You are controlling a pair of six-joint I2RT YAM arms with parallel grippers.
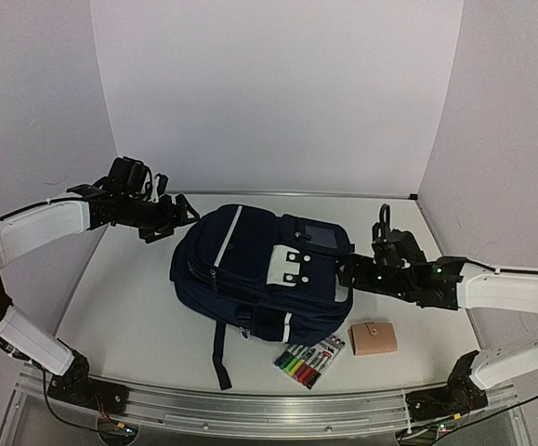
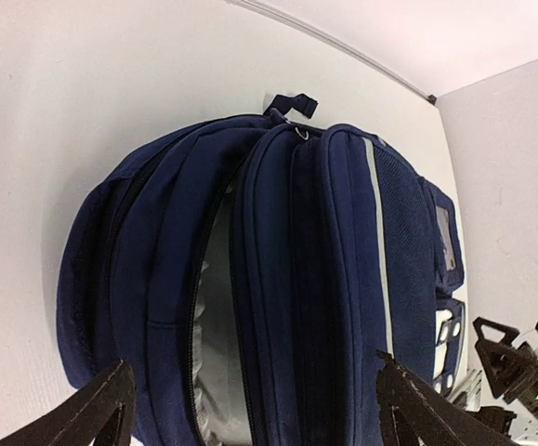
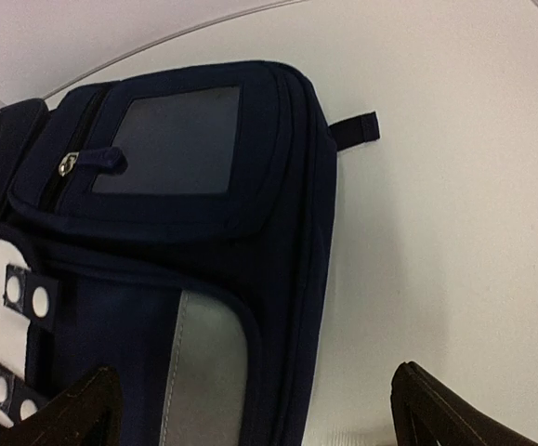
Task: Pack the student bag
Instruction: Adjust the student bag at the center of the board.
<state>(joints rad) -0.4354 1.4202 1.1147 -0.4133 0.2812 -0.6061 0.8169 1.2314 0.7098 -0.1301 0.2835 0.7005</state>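
Backpack [image 1: 250, 269] flat on the table, both grippers slack

The navy backpack lies in the middle of the white table [image 1: 129, 297], front pockets facing up, its main compartment gaping to show grey lining. The left gripper [image 1: 174, 221] hovers at the bag's top end, fingers spread wide and grasping nothing. The right gripper [image 1: 347, 276] sits just beside the bag's other end, fingers likewise spread and empty. Near the front edge lie a pack of markers [image 1: 309, 360] and a tan wallet [image 1: 373, 338].

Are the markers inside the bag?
No, the markers lie on the table, just outside the bag, near its front edge.
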